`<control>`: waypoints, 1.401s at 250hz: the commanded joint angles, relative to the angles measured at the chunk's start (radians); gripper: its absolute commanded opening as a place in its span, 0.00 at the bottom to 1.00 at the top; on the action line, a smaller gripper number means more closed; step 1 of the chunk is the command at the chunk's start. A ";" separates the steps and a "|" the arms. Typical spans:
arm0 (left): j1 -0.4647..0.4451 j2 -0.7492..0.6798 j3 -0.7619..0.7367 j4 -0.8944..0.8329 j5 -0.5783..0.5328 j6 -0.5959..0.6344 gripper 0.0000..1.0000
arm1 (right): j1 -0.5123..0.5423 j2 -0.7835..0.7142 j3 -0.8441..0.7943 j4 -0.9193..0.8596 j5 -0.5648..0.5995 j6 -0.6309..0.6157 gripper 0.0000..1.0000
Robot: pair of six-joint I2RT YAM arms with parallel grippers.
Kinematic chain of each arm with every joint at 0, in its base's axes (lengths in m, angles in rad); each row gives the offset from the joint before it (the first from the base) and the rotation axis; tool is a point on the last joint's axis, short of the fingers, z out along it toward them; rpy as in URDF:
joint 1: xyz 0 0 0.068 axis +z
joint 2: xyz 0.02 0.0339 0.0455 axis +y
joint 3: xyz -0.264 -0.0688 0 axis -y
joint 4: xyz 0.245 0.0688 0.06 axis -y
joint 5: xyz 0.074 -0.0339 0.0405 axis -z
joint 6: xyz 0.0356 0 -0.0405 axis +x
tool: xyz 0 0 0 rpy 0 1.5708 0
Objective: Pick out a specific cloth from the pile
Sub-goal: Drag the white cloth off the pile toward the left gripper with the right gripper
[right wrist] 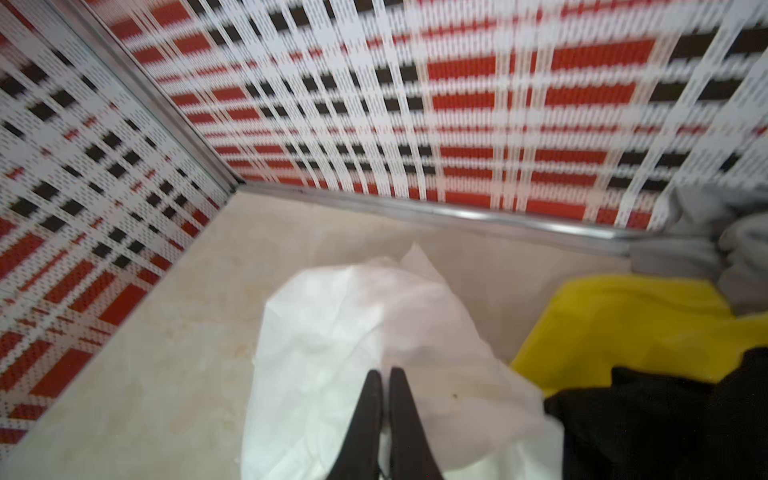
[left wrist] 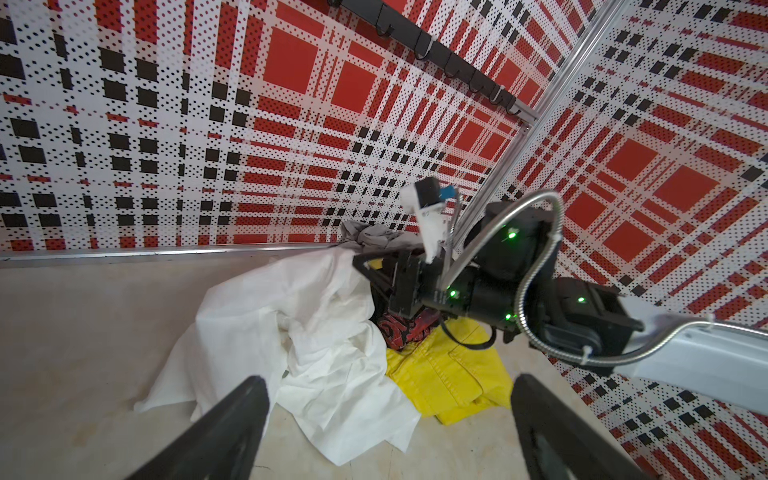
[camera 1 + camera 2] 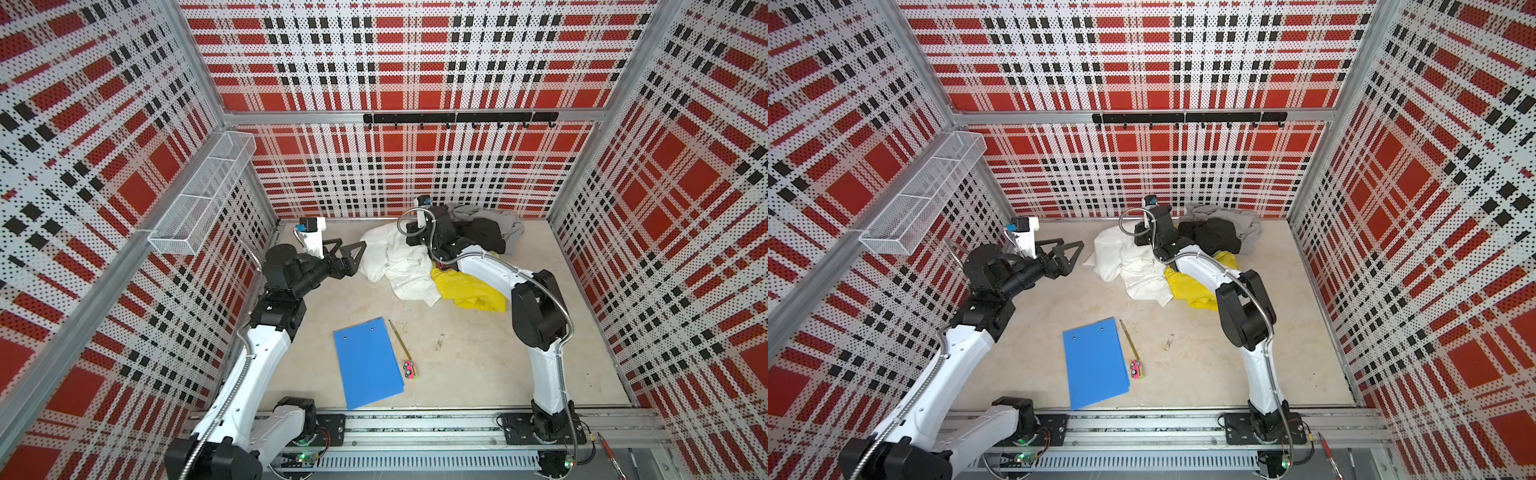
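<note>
Right hand (image 1: 382, 372): closed, pinching the white cloth (image 3: 405, 266) at the pile (image 3: 484, 237). Left hand (image 3: 349, 249): open, beside the white cloth, not touching.

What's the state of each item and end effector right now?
white cloth, crumpled, one fold up at the right end effector.
right end effector, shut, apparently pinching the white cloth.
left end effector, open, empty, beside the white cloth.
yellow garment, crumpled, touching the white cloth.
black garment, bunched.
grey garment, bunched behind the black garment.
blue folder, closed, lying flat.
</note>
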State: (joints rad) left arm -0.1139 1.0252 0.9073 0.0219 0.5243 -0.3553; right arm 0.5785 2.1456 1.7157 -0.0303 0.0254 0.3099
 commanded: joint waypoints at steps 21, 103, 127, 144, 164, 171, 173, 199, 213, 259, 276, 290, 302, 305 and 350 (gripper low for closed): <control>0.000 0.002 -0.003 0.017 0.002 0.009 0.94 | 0.048 0.079 -0.017 -0.006 -0.067 0.057 0.01; 0.008 0.003 -0.003 0.012 -0.013 0.009 0.95 | 0.136 0.216 0.220 -0.073 -0.257 0.033 0.02; 0.010 0.004 -0.003 0.012 -0.015 0.010 0.95 | 0.144 0.191 0.216 -0.055 -0.274 0.025 0.02; 0.010 0.005 -0.004 0.011 -0.015 0.009 0.95 | 0.143 0.144 0.166 -0.027 -0.228 0.023 0.02; 0.010 0.004 -0.004 0.012 -0.013 0.009 0.95 | 0.135 0.097 0.116 -0.045 -0.099 0.017 0.04; 0.010 0.004 -0.004 0.011 -0.013 0.009 0.95 | 0.127 0.081 0.099 -0.055 -0.056 0.018 0.05; 0.008 0.004 -0.004 0.010 -0.012 0.009 0.95 | 0.124 0.077 0.094 -0.057 -0.045 0.019 0.05; 0.007 0.004 -0.003 0.012 -0.009 0.010 0.95 | 0.081 0.017 -0.003 -0.050 0.039 0.019 0.20; 0.007 0.005 -0.002 0.011 -0.007 0.009 0.95 | 0.064 0.001 -0.021 -0.070 0.061 0.003 0.33; 0.005 0.010 -0.002 0.012 -0.002 0.007 0.95 | 0.047 0.019 -0.033 -0.158 0.131 -0.025 0.80; 0.004 0.010 -0.002 0.012 -0.004 0.009 0.95 | 0.044 0.046 -0.027 -0.178 0.127 -0.007 0.84; 0.001 0.010 -0.002 0.011 -0.006 0.009 0.95 | 0.040 0.071 -0.021 -0.181 0.111 0.012 0.89; 0.000 0.012 -0.004 0.012 -0.006 0.010 0.95 | 0.040 0.096 -0.005 -0.181 0.072 0.021 0.91; 0.000 0.012 -0.004 0.012 -0.007 0.009 0.95 | 0.040 0.102 0.000 -0.179 0.056 0.021 0.92; 0.003 0.014 -0.002 0.010 -0.016 0.009 0.95 | 0.079 0.169 0.076 -0.146 -0.094 0.008 0.75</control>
State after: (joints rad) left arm -0.1127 1.0370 0.9073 0.0212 0.5156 -0.3553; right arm 0.6224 2.2570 1.7279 -0.1986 0.0402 0.3153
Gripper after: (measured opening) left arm 0.951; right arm 0.827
